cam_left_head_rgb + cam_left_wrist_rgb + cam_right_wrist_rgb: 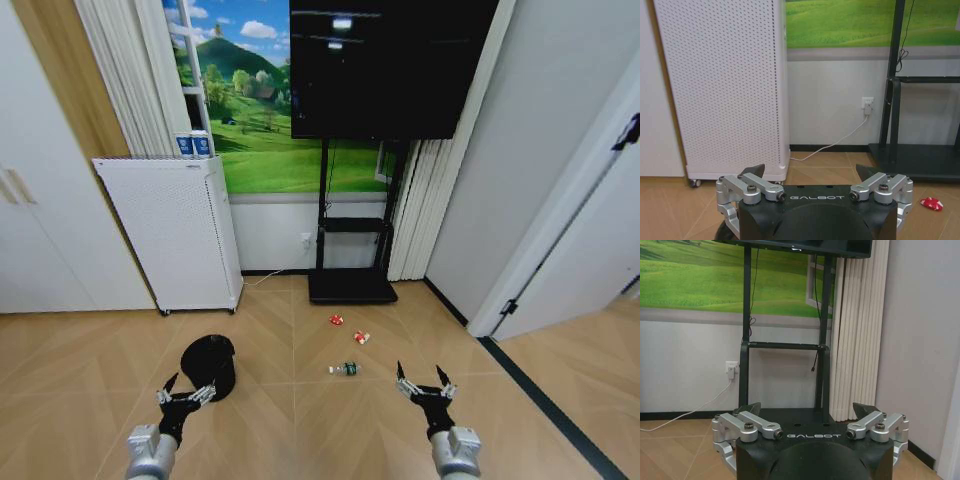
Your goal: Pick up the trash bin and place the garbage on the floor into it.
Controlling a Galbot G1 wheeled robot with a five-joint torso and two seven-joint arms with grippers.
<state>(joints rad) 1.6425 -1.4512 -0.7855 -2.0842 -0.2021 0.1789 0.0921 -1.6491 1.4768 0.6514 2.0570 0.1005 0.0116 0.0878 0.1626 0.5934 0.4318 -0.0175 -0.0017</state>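
Lower left of the head view, the spread, empty left gripper [186,392] partly hides the trash bin [209,365]; lower right, the right gripper [425,383] gapes empty.

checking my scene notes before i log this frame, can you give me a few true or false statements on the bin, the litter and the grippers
1. The black mesh trash bin sits on the floor near the left gripper. True.
2. The right gripper is shut on the small clear bottle. False: it is open and empty, and the bottle lies on the floor apart from it.
3. Two red-and-white scraps lie between the bottle and the TV stand base. True.
4. The litter is already inside the bin. False: all three pieces lie on the floor.
5. The white perforated appliance stands right of the TV stand. False: it stands left of it.
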